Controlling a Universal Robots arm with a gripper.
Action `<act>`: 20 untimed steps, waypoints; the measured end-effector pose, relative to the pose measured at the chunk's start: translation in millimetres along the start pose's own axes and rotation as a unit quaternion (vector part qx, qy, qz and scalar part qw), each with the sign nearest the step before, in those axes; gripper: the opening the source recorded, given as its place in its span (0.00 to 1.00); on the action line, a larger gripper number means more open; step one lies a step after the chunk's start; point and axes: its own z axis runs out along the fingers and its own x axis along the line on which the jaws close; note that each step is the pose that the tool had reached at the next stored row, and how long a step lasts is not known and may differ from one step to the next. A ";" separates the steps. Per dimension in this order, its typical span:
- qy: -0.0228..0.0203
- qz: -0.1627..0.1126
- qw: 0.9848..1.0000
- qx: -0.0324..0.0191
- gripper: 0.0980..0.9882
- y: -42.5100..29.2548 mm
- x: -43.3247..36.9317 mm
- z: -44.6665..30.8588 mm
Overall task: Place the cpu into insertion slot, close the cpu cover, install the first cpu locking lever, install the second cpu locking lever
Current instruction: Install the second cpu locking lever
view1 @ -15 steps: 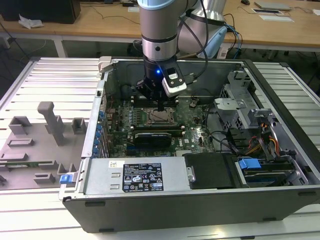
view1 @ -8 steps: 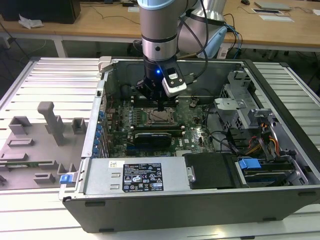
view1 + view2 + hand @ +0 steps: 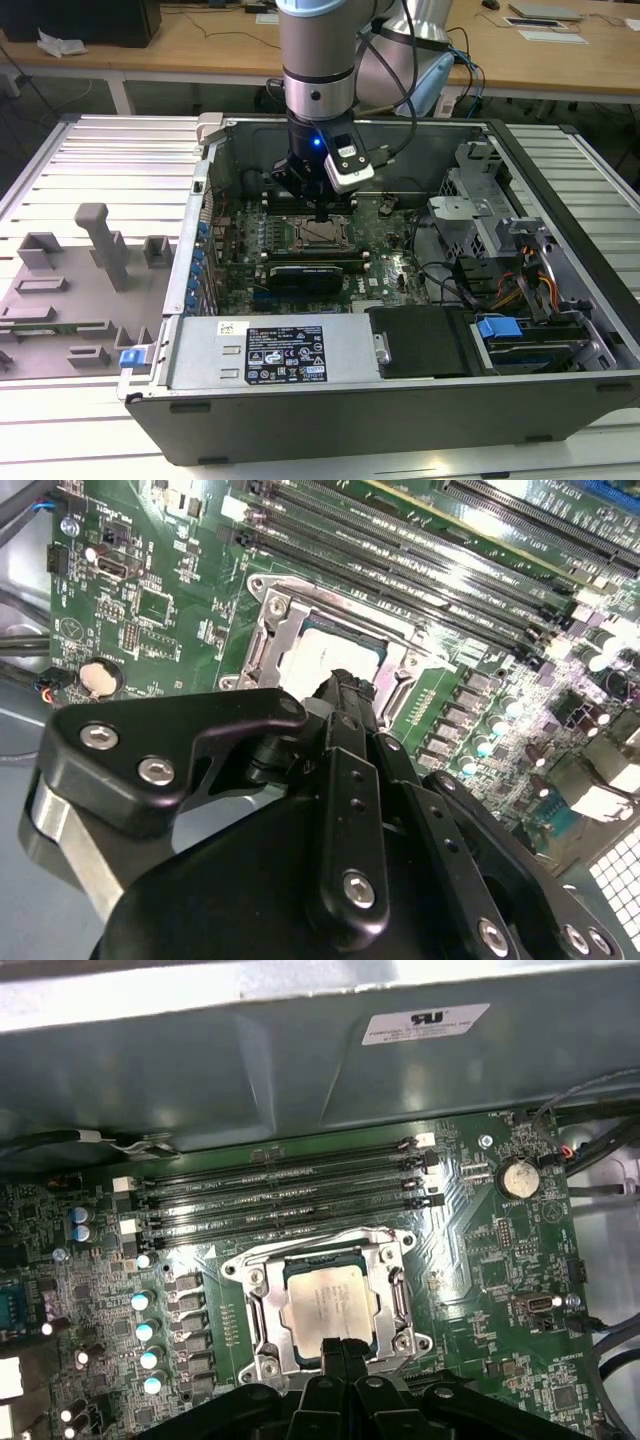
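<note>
Silver-beige, the cpu [image 3: 330, 1303] already lies in the insertion slot [image 3: 262, 1312] with the cpu cover [image 3: 400, 1278] framing it; I see my gripper [image 3: 343, 1345] with its fingers pressed together, tips at the chip's edge. Green motherboard [image 3: 500, 1250] surrounds the socket, memory slots [image 3: 280, 1195] just beside it.

Silver-beige cpu [image 3: 328, 1303], green motherboard [image 3: 490, 1260], black tool [image 3: 341, 1352].

Silver arm [image 3: 318, 60]; blue light; black screw-studded fingers [image 3: 350, 770]
</note>
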 end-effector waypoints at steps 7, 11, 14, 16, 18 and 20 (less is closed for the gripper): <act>0.001 0.000 1.000 0.000 0.01 -28.9 -3.9 -1.0; 0.002 0.001 1.000 -0.006 0.01 -32.1 6.6 8.0; 0.003 0.001 1.000 -0.012 0.01 -35.0 13.3 15.6; 0.003 0.001 1.000 -0.014 0.01 -36.5 14.7 18.1; 0.003 0.001 1.000 -0.014 0.01 -36.6 14.8 18.0; 0.003 0.001 1.000 -0.014 0.01 -36.7 15.1 18.1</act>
